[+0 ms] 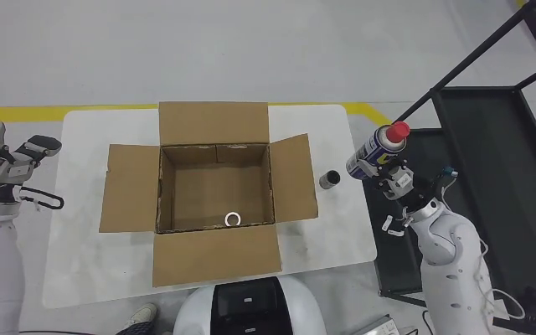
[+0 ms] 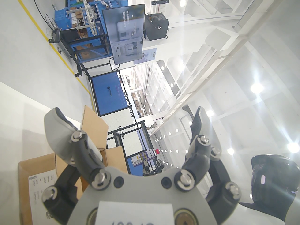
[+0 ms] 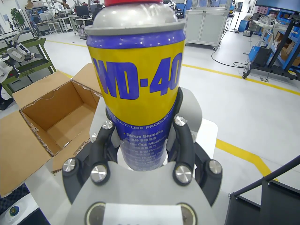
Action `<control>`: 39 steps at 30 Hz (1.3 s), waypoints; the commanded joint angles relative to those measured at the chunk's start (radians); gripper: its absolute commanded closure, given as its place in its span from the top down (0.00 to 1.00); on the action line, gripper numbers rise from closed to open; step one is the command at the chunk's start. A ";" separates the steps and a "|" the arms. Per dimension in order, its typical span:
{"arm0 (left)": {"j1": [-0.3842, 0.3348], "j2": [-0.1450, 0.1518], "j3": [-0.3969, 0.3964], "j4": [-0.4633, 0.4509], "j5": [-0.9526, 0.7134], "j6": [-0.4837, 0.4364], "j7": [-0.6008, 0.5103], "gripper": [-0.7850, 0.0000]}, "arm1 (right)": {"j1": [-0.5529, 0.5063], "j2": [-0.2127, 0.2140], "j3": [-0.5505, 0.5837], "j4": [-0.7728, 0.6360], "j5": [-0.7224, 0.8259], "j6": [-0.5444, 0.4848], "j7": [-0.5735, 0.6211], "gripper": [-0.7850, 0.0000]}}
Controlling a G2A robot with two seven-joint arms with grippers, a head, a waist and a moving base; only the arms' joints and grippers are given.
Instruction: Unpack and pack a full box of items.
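Right gripper (image 3: 145, 127): clamped on the spray can (image 3: 136, 71), beyond the table's (image 1: 109, 260) right edge.
Left gripper (image 2: 127, 118): spread wide, holding nothing, off the left edge.
Box (image 1: 214, 124): open on the table, small ring (image 1: 233, 219) inside.

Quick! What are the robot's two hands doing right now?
Left gripper: open, holding nothing.
Right gripper: closed on the spray can.

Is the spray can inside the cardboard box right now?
No, the right end effector holds the spray can off to one side, well clear of the open cardboard box.
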 commanded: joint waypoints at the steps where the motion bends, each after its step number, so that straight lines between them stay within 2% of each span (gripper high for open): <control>1: 0.000 0.000 0.000 0.000 0.000 0.000 0.000 1.00 | 0.000 0.000 -0.001 0.002 0.002 0.003 0.000 0.00; 6: 0.000 0.000 0.000 0.000 0.000 0.000 0.000 1.00 | 0.025 0.004 -0.020 0.108 0.077 -0.016 -0.009 0.00; 10: 0.000 0.000 0.000 0.000 0.000 0.000 0.000 1.00 | 0.044 0.010 -0.005 0.235 0.090 -0.058 -0.074 0.00; 19: 0.000 0.000 0.000 0.000 0.000 0.000 0.000 1.00 | 0.116 0.004 -0.097 0.535 -0.226 0.108 -0.438 0.00; 26: 0.000 0.000 0.000 0.000 0.000 0.000 0.000 1.00 | 0.211 0.006 -0.162 0.780 -0.358 0.222 -0.683 0.00; 29: 0.000 0.000 0.000 0.000 0.000 0.000 0.000 1.00 | 0.248 0.009 -0.180 0.869 -0.388 0.252 -0.736 0.00; 39: 0.000 0.000 0.000 0.000 0.000 0.000 0.000 1.00 | 0.379 0.013 -0.247 1.113 -0.428 0.262 -0.799 0.00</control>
